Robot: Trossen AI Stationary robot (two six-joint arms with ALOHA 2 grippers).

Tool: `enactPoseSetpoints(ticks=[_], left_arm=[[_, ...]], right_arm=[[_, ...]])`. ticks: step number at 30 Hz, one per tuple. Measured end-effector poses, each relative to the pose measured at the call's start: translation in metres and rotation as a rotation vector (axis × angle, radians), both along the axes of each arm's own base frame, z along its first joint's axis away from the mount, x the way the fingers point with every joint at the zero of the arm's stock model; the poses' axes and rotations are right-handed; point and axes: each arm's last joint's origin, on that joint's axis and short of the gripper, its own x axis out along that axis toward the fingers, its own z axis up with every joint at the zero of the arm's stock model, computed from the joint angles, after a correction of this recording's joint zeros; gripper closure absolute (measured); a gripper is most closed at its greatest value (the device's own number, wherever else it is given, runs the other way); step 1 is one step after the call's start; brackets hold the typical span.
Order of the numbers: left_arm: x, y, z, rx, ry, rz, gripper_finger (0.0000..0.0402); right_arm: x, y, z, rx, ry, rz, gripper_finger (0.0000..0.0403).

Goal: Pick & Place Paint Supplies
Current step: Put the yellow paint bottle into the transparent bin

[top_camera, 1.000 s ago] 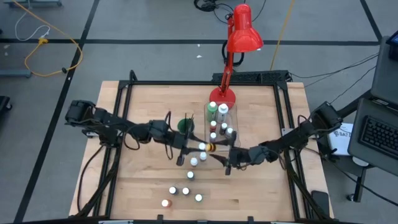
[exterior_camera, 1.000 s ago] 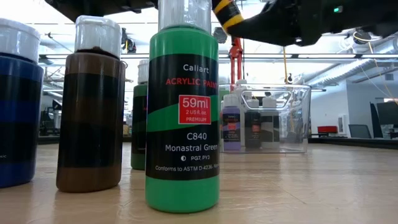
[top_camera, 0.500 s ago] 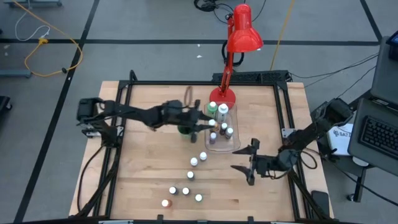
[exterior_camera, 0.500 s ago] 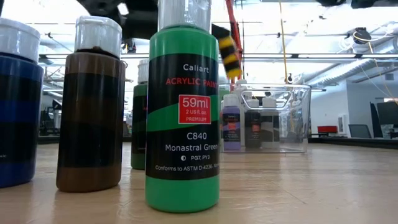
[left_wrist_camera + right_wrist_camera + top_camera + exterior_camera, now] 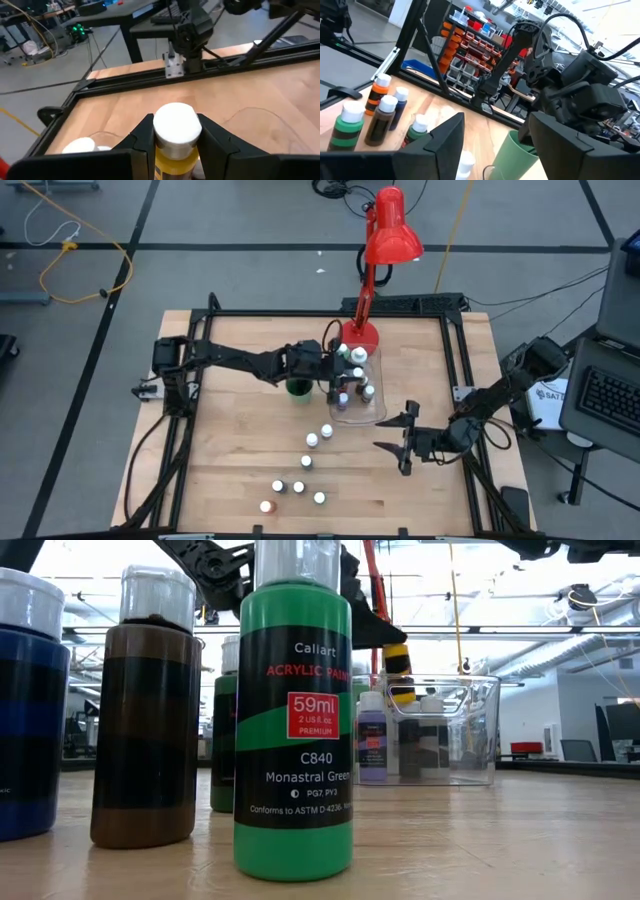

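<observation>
My left gripper (image 5: 335,380) is shut on a yellow, white-capped paint bottle (image 5: 400,670) over the clear bin (image 5: 358,408), which holds several bottles (image 5: 372,740). In the low view the yellow bottle's lower end sits about level with the bin's rim (image 5: 470,680). Several more white-capped bottles (image 5: 306,462) stand on the table in front of the bin. My right gripper (image 5: 400,442) hangs open to their right, touching nothing. I cannot make out any brushes. My left gripper pinches the yellow bottle between its two fingers (image 5: 142,137) at the upper body, just under the white cap (image 5: 177,125). It reaches in from the table's left, slanting down. The bottle is upright and lifted clear.
A green cup (image 5: 297,387) stands just left of the bin. The red lamp's base (image 5: 360,335) is behind the bin and its head (image 5: 392,235) beyond the far edge. Close to the low camera stand green (image 5: 293,730), brown (image 5: 145,710) and blue (image 5: 30,710) bottles.
My left gripper has carried the yellow bottle from the middle of the table toward the far edge and right, over the bin. The bottle has turned from tilted to upright and come down. My right gripper has drawn back toward the right edge.
</observation>
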Motion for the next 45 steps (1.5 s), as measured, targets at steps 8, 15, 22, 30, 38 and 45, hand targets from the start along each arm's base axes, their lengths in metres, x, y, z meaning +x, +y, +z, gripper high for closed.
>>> enactPoseSetpoints(ticks=[8,15,22,30,38,45], left_arm=[[-0.004,-0.003,0.006,0.000,0.007,-0.031,0.0306],[-0.009,-0.001,0.015,0.008,0.014,-0.019,0.0306],[-0.007,0.003,0.002,0.001,0.061,-0.012,0.0306],[-0.003,0.006,-0.015,0.012,0.105,0.000,0.0306],[0.001,0.011,-0.033,-0.004,0.138,0.015,0.0306],[0.003,0.013,-0.041,-0.015,0.145,0.021,0.0291]], right_arm=[[0.000,0.000,0.001,0.005,-0.004,-0.001,0.0189],[0.000,0.000,0.000,0.001,-0.001,0.000,0.0190],[0.000,0.000,0.001,0.006,-0.005,-0.001,0.0190],[0.000,0.000,0.001,0.006,-0.005,-0.001,0.0190],[0.000,0.000,0.001,0.007,-0.006,-0.001,0.0190],[0.000,0.000,0.001,0.006,-0.005,0.000,0.0190]])
